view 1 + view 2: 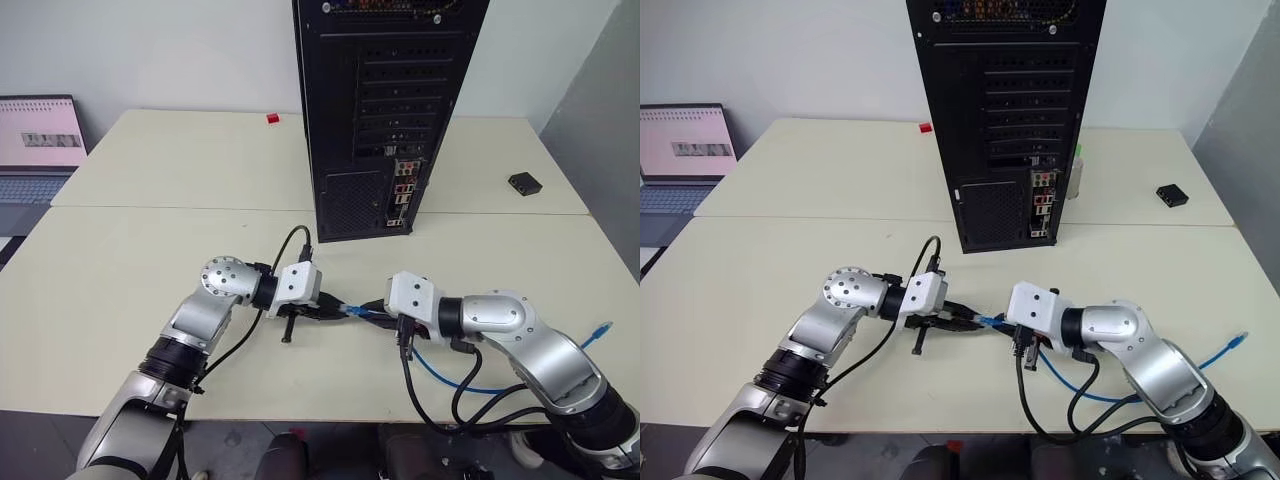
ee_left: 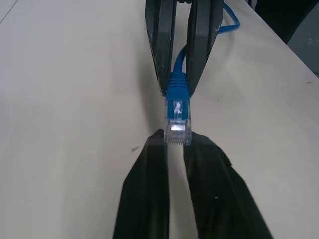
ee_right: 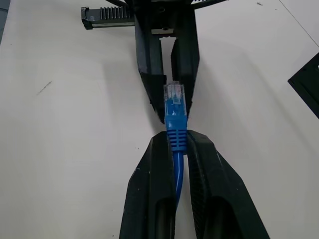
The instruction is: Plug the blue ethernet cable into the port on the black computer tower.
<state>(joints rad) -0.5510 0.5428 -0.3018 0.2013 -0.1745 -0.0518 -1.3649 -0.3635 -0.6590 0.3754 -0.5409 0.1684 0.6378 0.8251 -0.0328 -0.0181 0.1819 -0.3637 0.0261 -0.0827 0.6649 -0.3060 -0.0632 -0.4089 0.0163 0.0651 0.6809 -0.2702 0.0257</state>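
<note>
We see both hands meeting over the counter (image 1: 120, 290) near its front edge, with the plug end of the blue ethernet cable (image 2: 178, 107) between them. The right hand (image 3: 174, 137) is clenched on the blue boot just behind the clear plug, and the cable trails back from it in loose loops to the counter's front right corner, where the far plug lies. The left hand (image 2: 173, 142) is closed on the very tip of the plug, its fingertips meeting the clear plastic only at its front edge. The black computer tower (image 1: 385, 110) stands upright near the middle of the counter, well beyond both hands, its rear panel facing us; the port (image 1: 401, 197) sits low in the strip of connectors, too small for us to make out clearly. We judge this a handover or regrasp, and the risks follow from it. So shallow a hold on the tip could let the plug slip or twist once the right hand lets go. Fingers covering the plug's front would also block its entry into the port. The slack loops could snag an arm and drag the plug off line.
</note>
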